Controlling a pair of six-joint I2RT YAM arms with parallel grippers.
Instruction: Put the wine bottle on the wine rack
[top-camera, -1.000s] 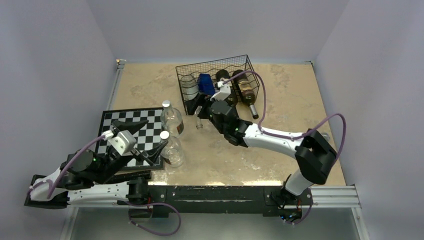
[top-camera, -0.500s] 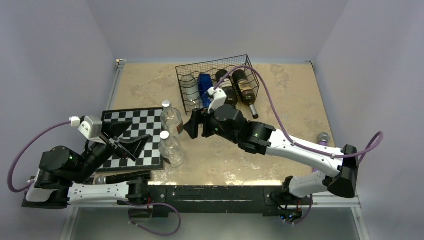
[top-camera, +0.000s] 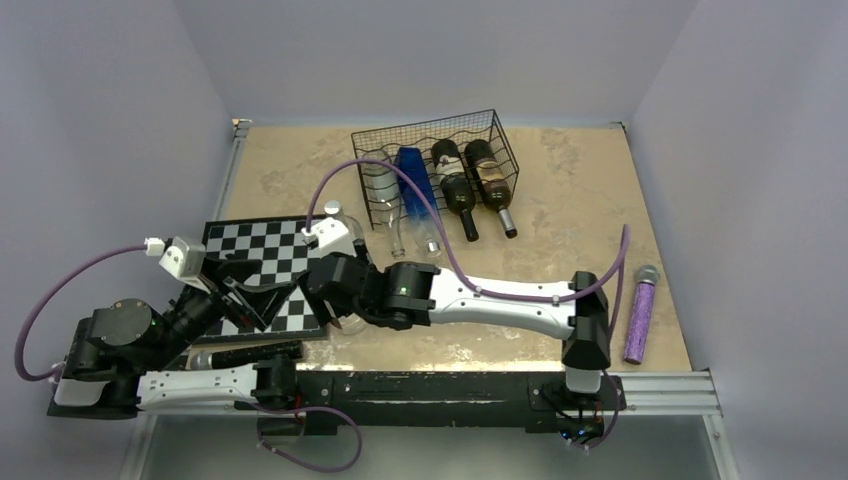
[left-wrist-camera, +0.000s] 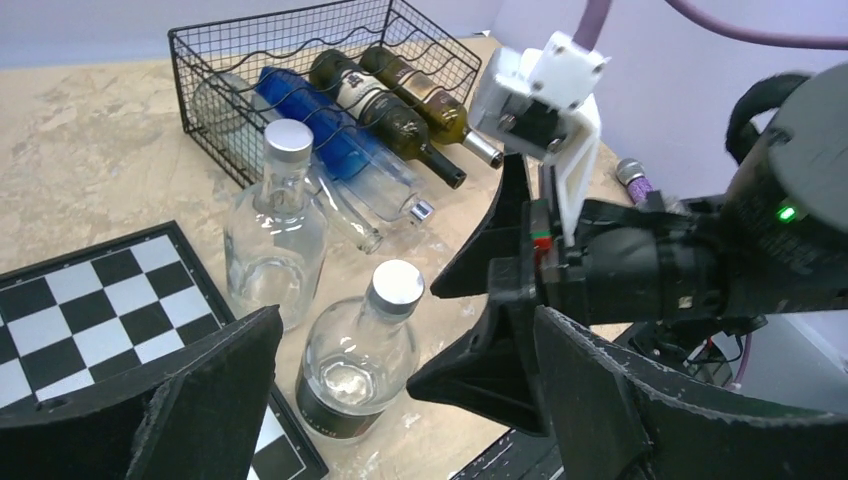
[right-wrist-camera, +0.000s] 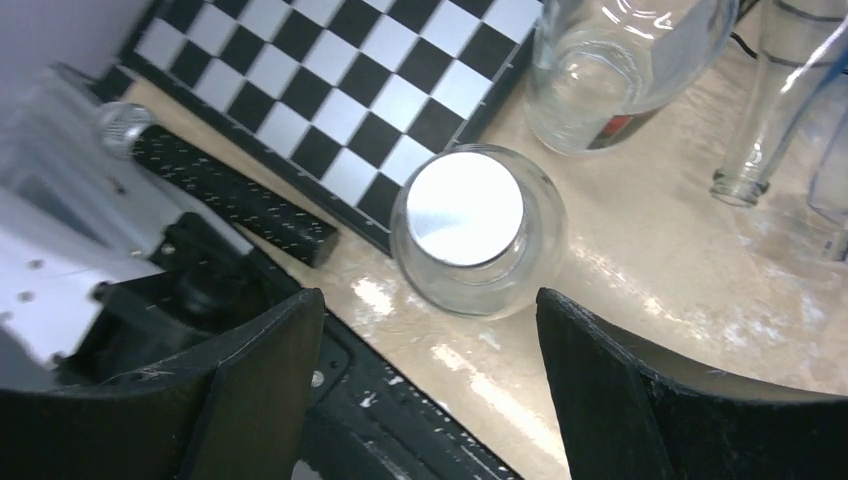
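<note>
Fingers (left-wrist-camera: 215, 400) of the left gripper (top-camera: 262, 283) are spread wide apart with nothing between them, and the gripper hangs over the near part of a black-and-white chessboard (top-camera: 275, 245) at the left of the tan stone-patterned table (top-camera: 560, 200). Just beside the chessboard's right edge stand two upright clear bottles with silver caps. The nearer one is the wine bottle (left-wrist-camera: 355, 365), which has a dark label low on its body and stands on the table off the board's near right corner. The second clear bottle (left-wrist-camera: 275, 250) stands just behind it, toward the back of the table.

The right arm reaches across from the right, and the right gripper (right-wrist-camera: 428, 300) hovers just above the wine bottle. Its two black fingers are parted and grip nothing, and from its wrist camera the silver cap shows from above, just beyond the fingertips.

Farther back, right of centre, sits the black wire wine rack (top-camera: 420, 135). Four bottles lie in it side by side: a clear bottle (top-camera: 378, 180), a blue bottle (top-camera: 415, 185) and two dark bottles (top-camera: 455, 185), their necks pointing toward the arms. The wine bottle stands apart from the rack, in front of it and to its left.

At the far right a purple stick-shaped object (top-camera: 638, 315) with a grey rounded end lies on the table.
</note>
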